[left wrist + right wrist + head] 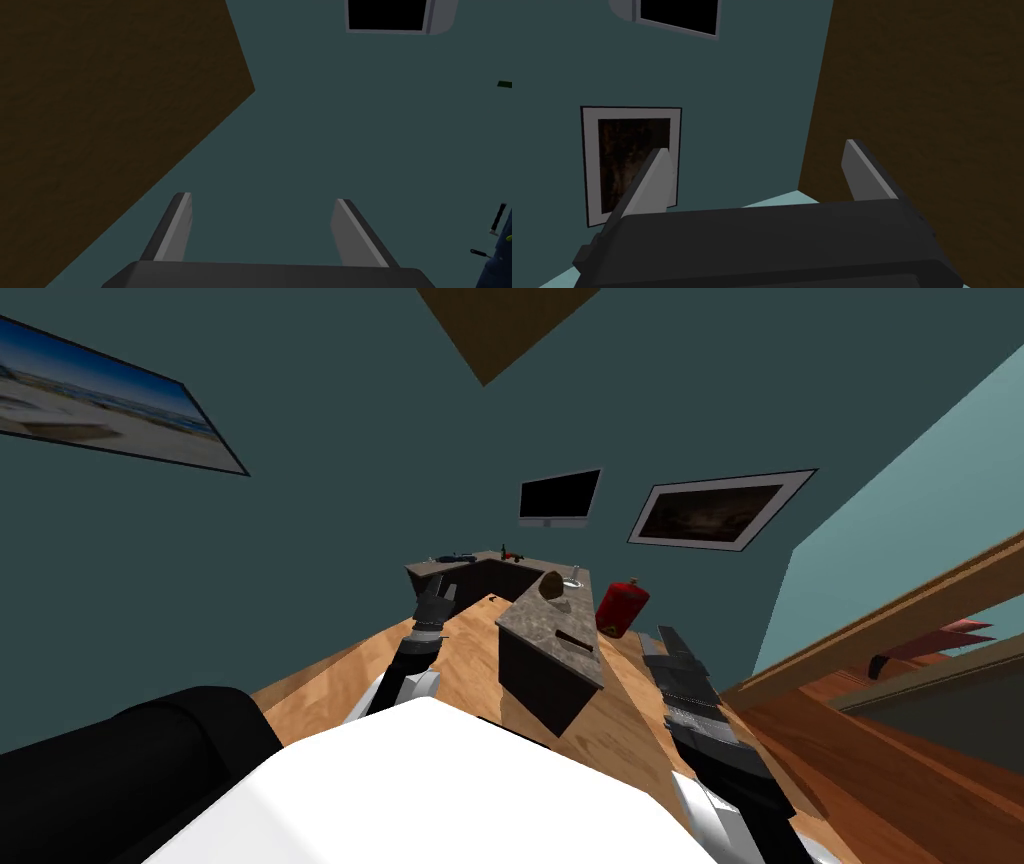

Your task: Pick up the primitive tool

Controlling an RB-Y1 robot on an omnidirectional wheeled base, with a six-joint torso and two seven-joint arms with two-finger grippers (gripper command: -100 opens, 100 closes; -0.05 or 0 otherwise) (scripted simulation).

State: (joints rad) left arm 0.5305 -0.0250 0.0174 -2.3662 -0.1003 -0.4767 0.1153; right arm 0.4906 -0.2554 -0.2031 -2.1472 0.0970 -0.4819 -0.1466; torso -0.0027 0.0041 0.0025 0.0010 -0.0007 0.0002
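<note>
While left gripper [262, 201] and right gripper [757, 150] hung open, empty, near the counter [540, 626], the brown tool [551, 585] sat on it. Likely heavy, hard; pinch its narrow sides.

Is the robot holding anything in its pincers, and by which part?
Nothing is held: the left pincer and the right pincer both stand open with nothing between their fingers.

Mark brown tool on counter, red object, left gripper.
brown tool [551, 585], head view, middle of its body.
red object [622, 607], head view, its side.
left gripper [262, 198], left wrist view, midway between fingertips.
</note>
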